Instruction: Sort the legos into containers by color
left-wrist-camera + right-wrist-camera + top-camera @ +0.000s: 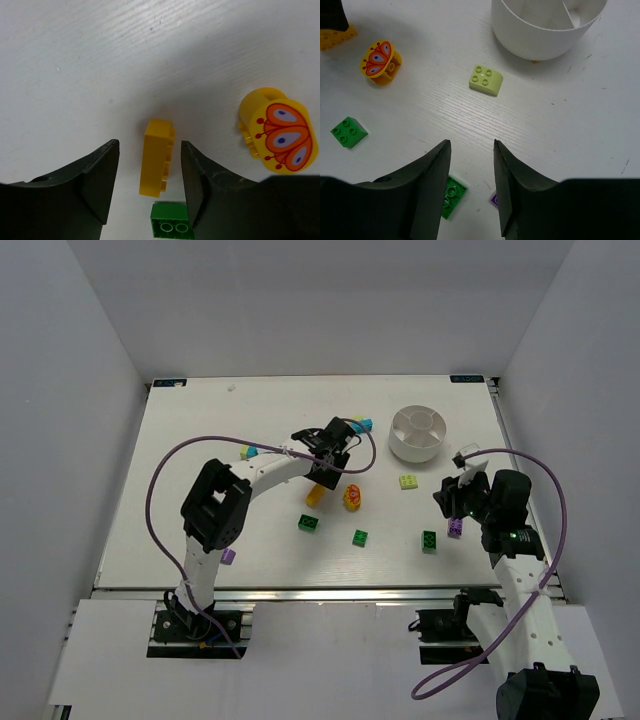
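My left gripper [150,146] is open and low over the table, one finger on each side of a yellow brick [157,157] that lies on its side. A green brick [170,222] lies just in front of that brick, and a yellow butterfly-printed brick [279,131] lies to its right. In the top view the left gripper [320,482] is above the yellow brick [315,495]. My right gripper [471,144] is open and empty above a green brick [451,196] and a purple brick [495,200]. The white divided bowl [417,432] stands at the back right.
A pale yellow-green brick [408,481] lies in front of the bowl. Green bricks [309,523] [360,537] [429,541] lie along the front. A cyan brick [362,425] is behind the left gripper. A cyan-yellow brick [248,452] and a purple brick [228,556] lie on the left.
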`<state>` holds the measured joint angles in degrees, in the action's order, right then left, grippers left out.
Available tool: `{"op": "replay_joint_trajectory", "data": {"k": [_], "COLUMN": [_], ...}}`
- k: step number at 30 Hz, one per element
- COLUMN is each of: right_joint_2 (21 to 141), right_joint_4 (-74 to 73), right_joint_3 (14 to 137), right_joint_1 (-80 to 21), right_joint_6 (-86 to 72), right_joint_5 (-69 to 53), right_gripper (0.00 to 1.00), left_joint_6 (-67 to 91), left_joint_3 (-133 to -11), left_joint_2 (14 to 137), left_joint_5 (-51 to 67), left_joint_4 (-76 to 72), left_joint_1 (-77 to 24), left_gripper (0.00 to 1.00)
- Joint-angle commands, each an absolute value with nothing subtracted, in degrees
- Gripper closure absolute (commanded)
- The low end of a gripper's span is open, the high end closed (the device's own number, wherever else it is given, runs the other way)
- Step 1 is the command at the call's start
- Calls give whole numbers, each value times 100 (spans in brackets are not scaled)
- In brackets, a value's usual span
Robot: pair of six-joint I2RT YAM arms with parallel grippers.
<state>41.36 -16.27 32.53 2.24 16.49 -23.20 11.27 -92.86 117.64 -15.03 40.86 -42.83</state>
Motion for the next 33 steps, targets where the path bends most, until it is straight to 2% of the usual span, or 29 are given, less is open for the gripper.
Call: {"op": "replay_joint_trajectory", "data": {"k": [1,7,9,10,12,13,16,20,21,22,25,33], "right_joint_2": [4122,4122,4122,4122,4131,4122,4131,4140,4140,4140,4166,4192], "right_joint_4": [-1503,-1503,-1503,-1503,-1503,-1503,-1503,-1494,-1485,-1485,-1468,-1450], "right_joint_3": [3524,3524,3524,3524,3524,3524,3516,3516,3516,3507,3498,3472], "right_joint_1": [229,229,229,229,229,229,237,229,229,229,237,229], "right_joint_6": [1635,1635,1635,1635,1644,1652,1661,1652,1661,1652,1652,1635], "right_joint_5": [-2232,-2206,-2197,-2206,-2197,-2197,-2197,-2197,-2197,-2206,-2189,-2136], "right_gripper": [54,54,54,55,55,55,56,58,58,58,58,59], "left_joint_6": [985,967,958,967,958,958,958,1019,1107,1325,1774,2863], "left_joint_3": [-9483,-9466,-9475,-9466,-9501,-9536,-9597,-9275,-9125,-8975,-9051,-11317], "left_joint_2": [11751,11962,12041,12058,12059,12067,11857,11094,10909,10594,10555,12101], "left_joint_5": [-1486,-1424,-1406,-1389,-1397,-1397,-1354,-810,-521,-14,516,492], "left_joint_4": [4553,4641,4641,4597,4571,4562,4421,3196,2808,2421,1399,414], "left_joint_1": [-4280,-4280,-4280,-4280,-4280,-4280,-4280,-4219,-4158,-4157,-4087,-4034], "left_gripper": [38,40,48,60,71,74,77,97,99,100,100,100]}}
